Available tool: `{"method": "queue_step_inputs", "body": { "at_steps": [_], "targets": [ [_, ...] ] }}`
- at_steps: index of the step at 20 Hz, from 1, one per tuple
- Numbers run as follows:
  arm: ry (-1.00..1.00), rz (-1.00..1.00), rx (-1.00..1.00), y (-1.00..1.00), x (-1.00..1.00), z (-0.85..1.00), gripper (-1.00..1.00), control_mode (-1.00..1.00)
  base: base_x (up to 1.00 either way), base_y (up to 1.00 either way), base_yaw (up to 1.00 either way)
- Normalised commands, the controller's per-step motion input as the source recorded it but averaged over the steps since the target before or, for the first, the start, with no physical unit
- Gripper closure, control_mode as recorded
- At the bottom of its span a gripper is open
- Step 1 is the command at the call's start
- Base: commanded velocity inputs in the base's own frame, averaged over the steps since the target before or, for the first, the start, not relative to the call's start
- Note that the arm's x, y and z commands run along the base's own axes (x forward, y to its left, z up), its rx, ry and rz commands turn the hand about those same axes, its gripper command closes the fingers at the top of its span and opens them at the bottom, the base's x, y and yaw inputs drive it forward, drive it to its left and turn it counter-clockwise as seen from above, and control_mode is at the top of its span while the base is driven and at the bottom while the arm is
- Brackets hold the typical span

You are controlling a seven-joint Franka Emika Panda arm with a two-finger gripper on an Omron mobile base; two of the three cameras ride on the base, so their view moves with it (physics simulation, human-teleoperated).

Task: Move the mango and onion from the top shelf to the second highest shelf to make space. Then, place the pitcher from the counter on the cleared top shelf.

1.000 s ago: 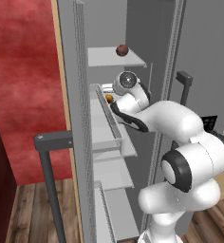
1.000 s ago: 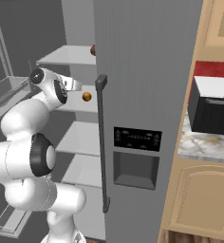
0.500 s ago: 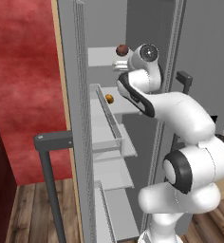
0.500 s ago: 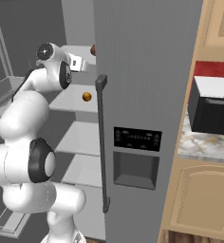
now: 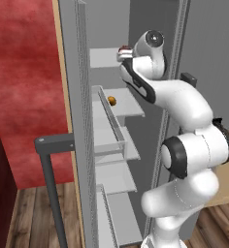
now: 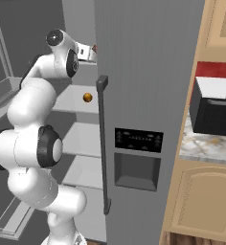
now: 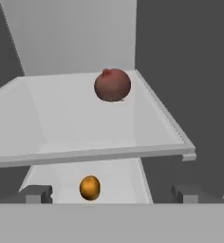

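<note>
Arm raised, gripper (image 7: 111, 193) open, level with top shelf (image 7: 85, 118), facing onion (image 7: 112, 85).

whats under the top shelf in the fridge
Under the top shelf lies the second highest shelf with the mango resting on it. The top shelf's front edge covers the rear of that lower shelf. The onion sits on top.

Glossy white arm (image 5: 184, 111) of rounded segments, dark grey joint rings, black end caps, small dark tips on end effector (image 7: 111, 193)
</note>
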Motion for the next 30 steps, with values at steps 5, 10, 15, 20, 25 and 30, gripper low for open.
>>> {"method": "queue_step_inputs", "body": {
  "at_steps": [5, 10, 15, 20, 25, 30],
  "targets": [
    [0.00, -0.02, -0.02, 0.09, 0.57, 0.00, -1.00, -1.00, 0.00, 0.00, 0.00],
    [0.00, -0.09, -0.06, 0.04, 0.62, 0.00, -1.00, -1.00, 0.00, 0.00, 0.00],
    [0.00, -0.11, -0.03, 0.00, 0.57, 0.00, -1.00, -1.00, 0.00, 0.00, 0.00],
    [0.00, -0.09, -0.02, 0.00, 0.55, -0.01, -1.00, -1.00, 0.00, 0.00, 0.00],
    [0.00, -0.07, -0.01, 0.00, 0.53, -0.06, -1.00, -1.00, 0.00, 0.00, 0.00],
    [0.00, -0.05, -0.01, 0.00, 0.52, -0.09, -1.00, -1.00, 0.00, 0.00, 0.00]
  ]
}}
